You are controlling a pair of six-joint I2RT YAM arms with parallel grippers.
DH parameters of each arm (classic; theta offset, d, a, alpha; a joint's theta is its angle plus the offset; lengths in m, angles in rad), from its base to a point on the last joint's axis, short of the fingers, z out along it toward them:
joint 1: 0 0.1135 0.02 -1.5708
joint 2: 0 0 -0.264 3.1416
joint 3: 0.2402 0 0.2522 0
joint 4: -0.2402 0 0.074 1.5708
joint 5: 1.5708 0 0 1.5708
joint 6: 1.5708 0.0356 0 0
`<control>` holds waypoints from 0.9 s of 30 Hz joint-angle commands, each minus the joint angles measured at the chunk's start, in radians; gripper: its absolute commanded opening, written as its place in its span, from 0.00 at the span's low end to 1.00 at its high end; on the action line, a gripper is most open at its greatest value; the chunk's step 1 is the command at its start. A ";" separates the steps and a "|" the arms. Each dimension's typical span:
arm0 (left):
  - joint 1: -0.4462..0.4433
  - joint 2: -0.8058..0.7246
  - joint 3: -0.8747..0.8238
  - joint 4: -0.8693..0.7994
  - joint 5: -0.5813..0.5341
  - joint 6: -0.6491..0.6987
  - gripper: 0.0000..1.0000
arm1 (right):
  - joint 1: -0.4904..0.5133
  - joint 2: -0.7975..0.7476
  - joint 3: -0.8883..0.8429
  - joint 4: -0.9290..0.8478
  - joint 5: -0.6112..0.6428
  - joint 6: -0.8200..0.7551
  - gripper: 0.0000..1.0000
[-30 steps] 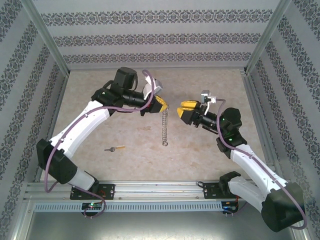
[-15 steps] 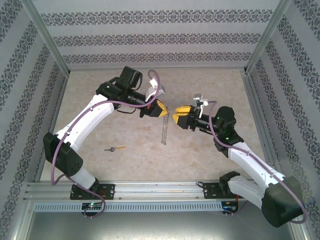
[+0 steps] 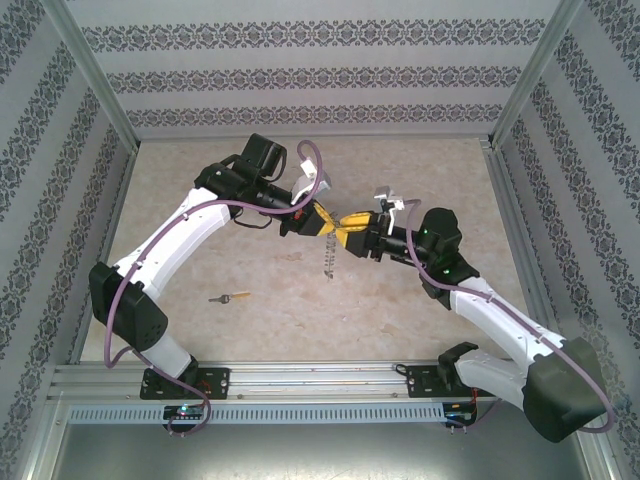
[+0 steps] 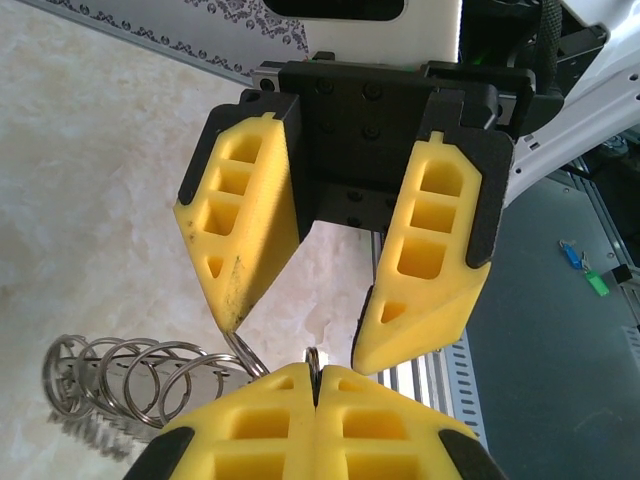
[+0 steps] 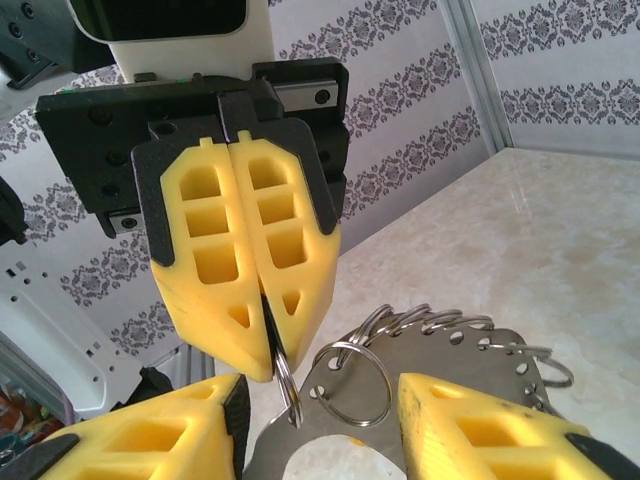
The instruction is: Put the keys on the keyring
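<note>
The keyring [image 3: 327, 262] is a grey metal strip with holes [image 5: 470, 350] carrying several split rings [image 4: 130, 375], and it hangs above the table. My left gripper [image 3: 320, 217] [image 4: 315, 378] is shut on one split ring [image 5: 285, 385] at the strip's top end. My right gripper [image 3: 347, 236] [image 5: 320, 400] faces it from the right, open, with its fingers either side of that end of the strip. One of its fingertips [image 4: 232, 320] touches a ring. A small key [image 3: 231, 297] with a brass shaft and a dark head lies on the table to the front left.
The beige table [image 3: 400, 320] is enclosed by patterned walls [image 3: 300, 75] at the back and sides. An aluminium rail [image 3: 300, 380] with the arm bases runs along the near edge.
My right gripper has moved left up to the left gripper and narrowed its jaws. The left gripper has shifted slightly, and the keyring still hangs from it.
</note>
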 commanded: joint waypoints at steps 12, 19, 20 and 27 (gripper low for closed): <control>-0.009 0.006 0.035 -0.003 0.047 0.017 0.00 | 0.022 0.025 0.039 0.029 -0.005 -0.032 0.00; -0.013 0.004 0.027 0.008 0.052 0.015 0.00 | 0.019 0.020 0.036 0.034 -0.005 -0.028 0.14; -0.014 0.004 0.027 0.006 0.056 0.018 0.00 | 0.015 0.018 0.034 0.034 -0.005 -0.027 0.16; -0.014 0.007 0.030 -0.001 0.083 0.029 0.00 | -0.010 0.002 0.035 0.038 -0.038 -0.025 0.27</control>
